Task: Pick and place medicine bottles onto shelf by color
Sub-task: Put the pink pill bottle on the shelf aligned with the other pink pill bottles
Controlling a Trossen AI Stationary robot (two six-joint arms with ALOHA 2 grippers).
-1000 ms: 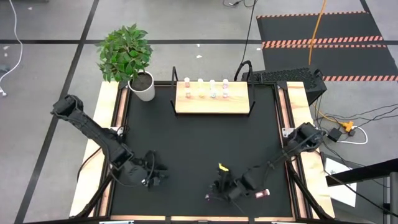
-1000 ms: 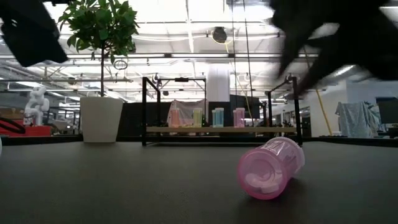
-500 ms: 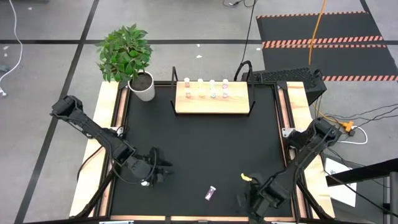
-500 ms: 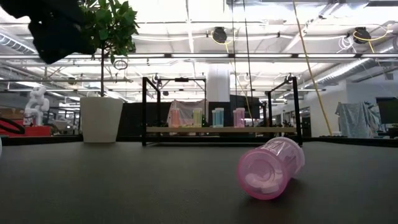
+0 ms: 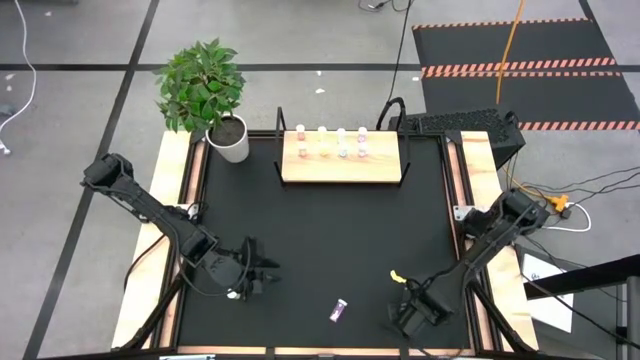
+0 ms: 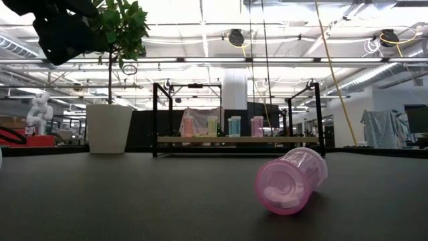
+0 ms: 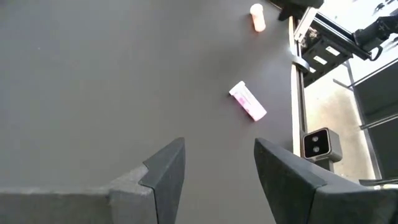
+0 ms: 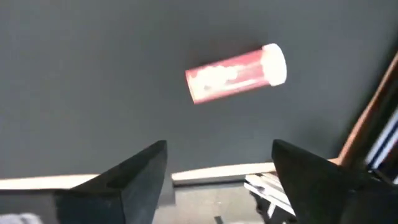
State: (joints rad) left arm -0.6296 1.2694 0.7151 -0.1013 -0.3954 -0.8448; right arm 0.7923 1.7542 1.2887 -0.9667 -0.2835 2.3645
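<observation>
Four bottles (image 5: 332, 143) stand on the far shelf (image 5: 340, 168); one pink and one reddish bottle (image 5: 340, 310) lie near; both grippers spread, empty.

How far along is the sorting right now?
Done: several bottles stand on the shelf. In hand: nothing; the right gripper is open near the table's front edge, the left gripper open and empty. Left: the pink bottle and a reddish one lying on their sides on the black table.

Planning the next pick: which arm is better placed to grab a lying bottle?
Right, probably: a reddish bottle lies just ahead of the open right tool; the left tool sees its pink bottle farther off.
</observation>
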